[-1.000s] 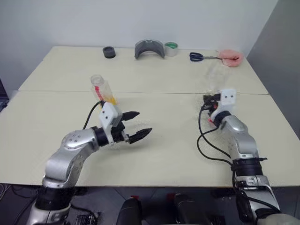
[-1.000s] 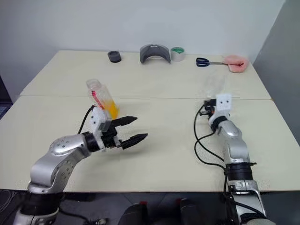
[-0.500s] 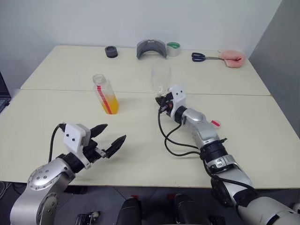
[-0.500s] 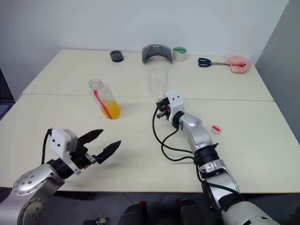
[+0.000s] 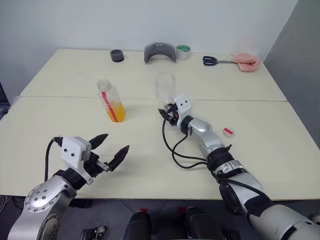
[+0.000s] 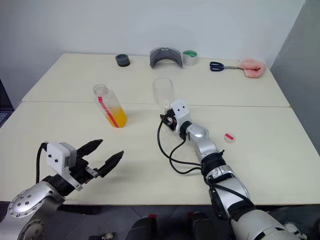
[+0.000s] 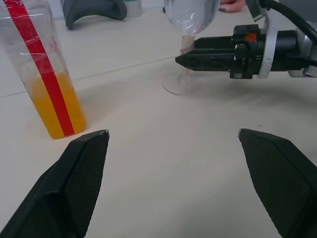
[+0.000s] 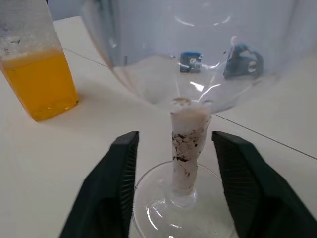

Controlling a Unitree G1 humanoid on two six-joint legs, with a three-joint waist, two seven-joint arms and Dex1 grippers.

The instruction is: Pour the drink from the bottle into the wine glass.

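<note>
The wine glass (image 5: 165, 90) stands empty mid-worktop between the right gripper (image 8: 174, 163)'s parted fingers, the uncapped bottle (image 5: 111, 100) waits, the left gripper (image 5: 111, 150) gapes empty, pouring remains.

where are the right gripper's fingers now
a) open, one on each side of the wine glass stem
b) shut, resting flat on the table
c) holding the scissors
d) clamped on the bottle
a: the right gripper has its fingers spread on either side of the wine glass stem, not touching it.
</note>
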